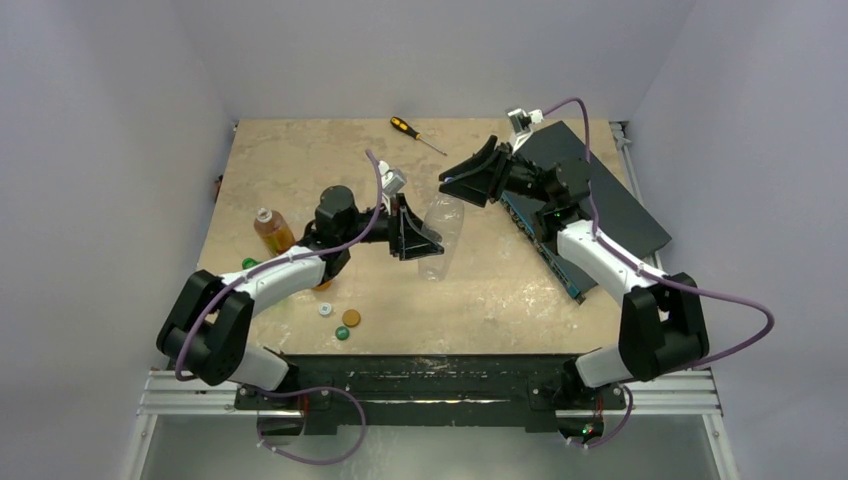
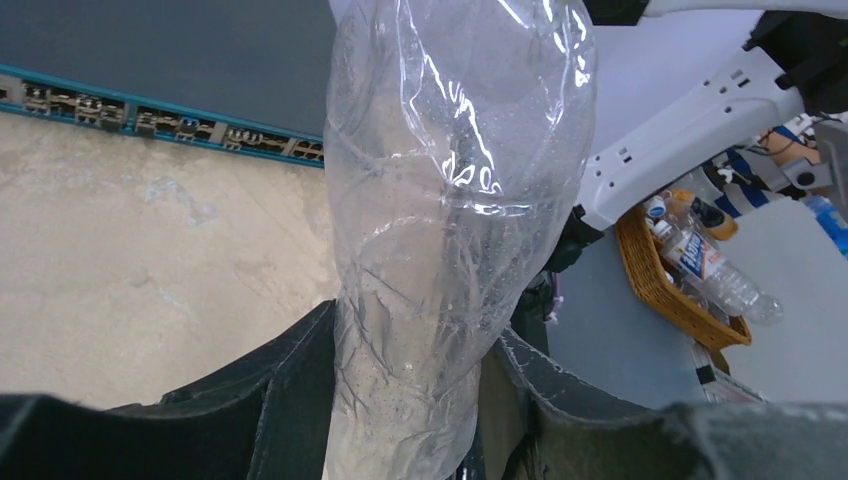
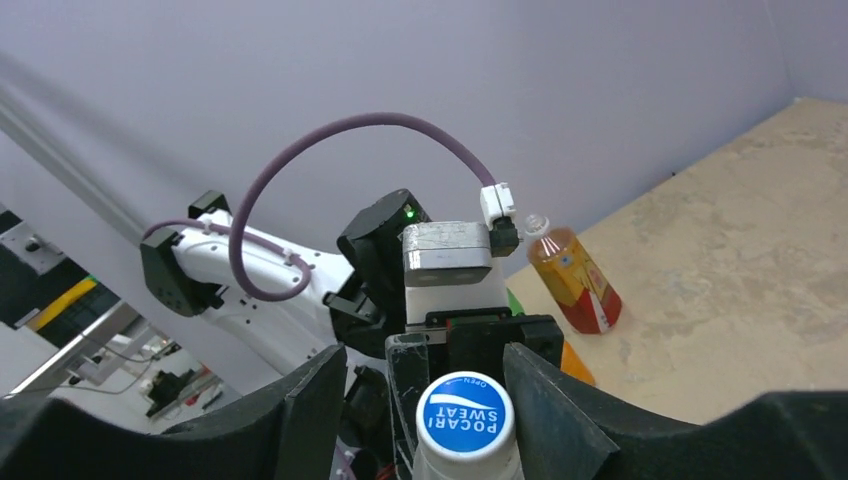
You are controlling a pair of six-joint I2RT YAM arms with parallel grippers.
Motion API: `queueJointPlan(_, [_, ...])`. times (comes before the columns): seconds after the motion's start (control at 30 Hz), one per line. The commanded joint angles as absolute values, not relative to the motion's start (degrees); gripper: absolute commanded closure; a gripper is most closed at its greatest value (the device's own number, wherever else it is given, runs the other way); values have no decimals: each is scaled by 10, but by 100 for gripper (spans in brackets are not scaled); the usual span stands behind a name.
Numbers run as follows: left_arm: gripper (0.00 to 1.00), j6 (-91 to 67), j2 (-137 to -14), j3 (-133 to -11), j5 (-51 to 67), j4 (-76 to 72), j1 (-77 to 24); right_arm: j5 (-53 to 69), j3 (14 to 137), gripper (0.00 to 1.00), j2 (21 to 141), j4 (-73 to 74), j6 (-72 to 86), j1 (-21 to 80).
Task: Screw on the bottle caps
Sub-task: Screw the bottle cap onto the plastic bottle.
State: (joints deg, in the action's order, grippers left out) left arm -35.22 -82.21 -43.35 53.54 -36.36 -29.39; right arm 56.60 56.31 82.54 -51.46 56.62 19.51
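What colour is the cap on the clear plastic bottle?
Blue round cap, white lettering; right wrist view.

crumpled clear bottle (image 1: pixel 447 225) carries blue cap (image 3: pixel 463 416); amber bottle (image 1: pixel 272 230) upright; white cap (image 1: pixel 325 309), orange cap (image 1: pixel 351 318) lie loose.

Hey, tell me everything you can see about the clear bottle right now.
The clear bottle is thin see-through plastic, crumpled and dented, speckled with what look like fine droplets. The left gripper is clamped around its body, with the neck end pointing toward the right gripper. That gripper's open fingers straddle the blue cap on the neck, which is printed Pocari Sweat. Whether the bottle's base rests on the table can't be told.
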Motion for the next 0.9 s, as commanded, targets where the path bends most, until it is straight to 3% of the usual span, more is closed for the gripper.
queueJointPlan(0.0, [100, -405, -832, -433, 565, -454, -293, 599, 554, 40, 835, -688, 674, 199])
queueJointPlan(0.2, [100, -415, -835, -432, 561, -461, -292, 604, 555, 50, 834, -687, 678, 200])
queueJointPlan(0.3, [100, -418, -837, -432, 559, -459, -290, 600, 558, 62, 825, -652, 653, 200])
queueJointPlan(0.4, [100, -426, -838, -433, 552, -458, -286, 585, 567, 74, 805, -560, 587, 200])
queueJointPlan(0.47, [100, -426, -837, -437, 541, -447, -284, 549, 587, 82, 783, -417, 488, 203])
queueJointPlan(0.53, [100, -398, -832, -447, 516, -404, -284, 475, 631, 88, 765, -204, 361, 219])
queueJointPlan(0.6, [100, -354, -821, -463, 474, -343, -284, 365, 674, 94, 761, -83, 289, 247])
queueJointPlan(0.67, [100, -312, -807, -478, 418, -282, -284, 268, 707, 99, 768, -2, 269, 278])
queueJointPlan(0.87, [100, -211, -766, -517, 205, -165, -320, -8, 801, 100, 822, 164, 295, 365])
